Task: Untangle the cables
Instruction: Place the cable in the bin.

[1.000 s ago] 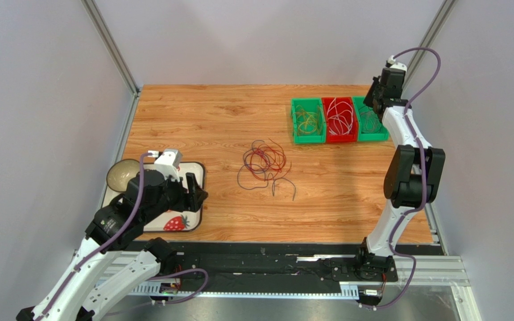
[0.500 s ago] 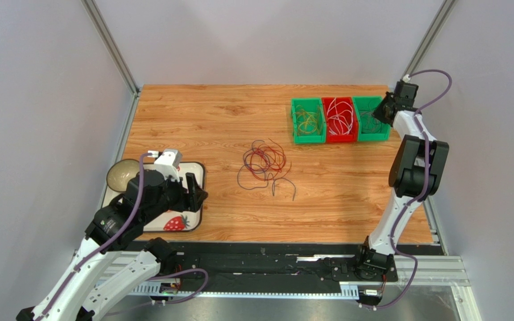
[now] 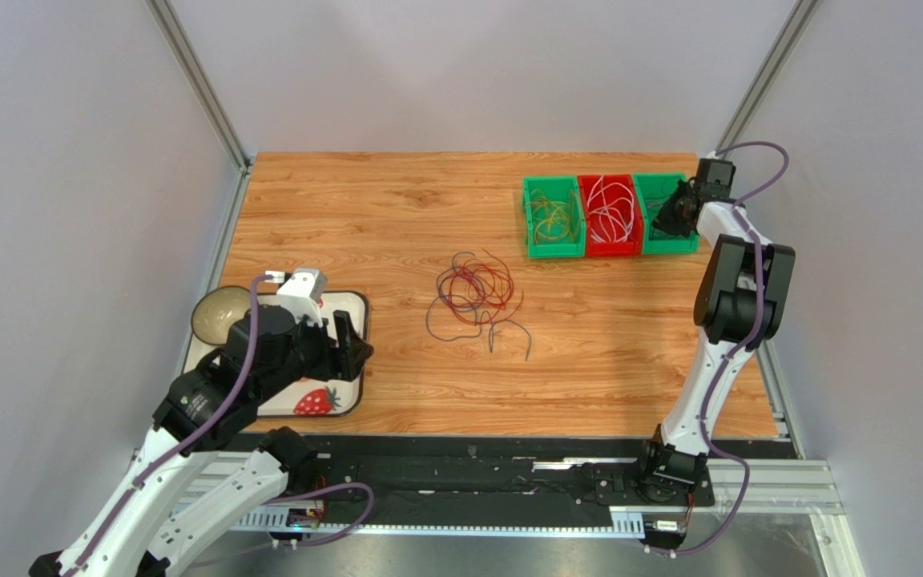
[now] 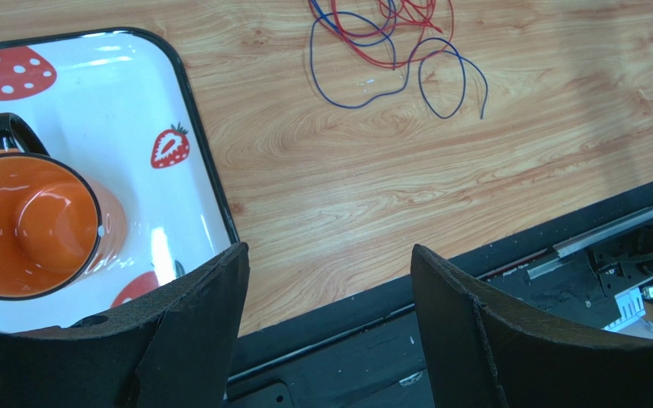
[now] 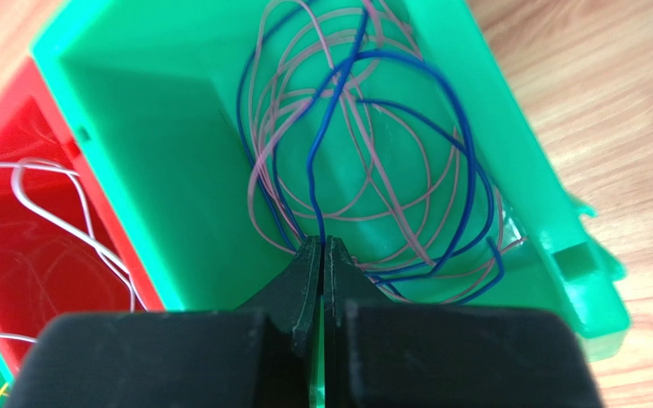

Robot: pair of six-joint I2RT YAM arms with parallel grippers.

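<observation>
A loose tangle of red and purple-blue cables (image 3: pixel 474 292) lies mid-table; its near loops (image 4: pixel 381 34) show at the top of the left wrist view. My right gripper (image 3: pixel 670 216) reaches down into the right green bin (image 3: pixel 671 248). Its jaws (image 5: pixel 322 245) are pressed together on a blue cable (image 5: pixel 338 93) that rises from the tips, among pink and blue cables inside the green bin (image 5: pixel 151 127). My left gripper (image 3: pixel 352 349) hovers at the tray's right edge, far from the tangle. Its fingers stand wide apart (image 4: pixel 328 251) with nothing between them.
A red bin (image 3: pixel 611 250) with white cables and a second green bin (image 3: pixel 553 253) with yellow ones stand beside the right green bin. Under the left arm is a strawberry-print tray (image 4: pixel 134 102) with an orange mug (image 4: pixel 32 225). A bowl (image 3: pixel 216 315) sits at its far left.
The right arm has swung its gripper from above the bins down into the right green bin. The left arm and the table tangle have not moved.
</observation>
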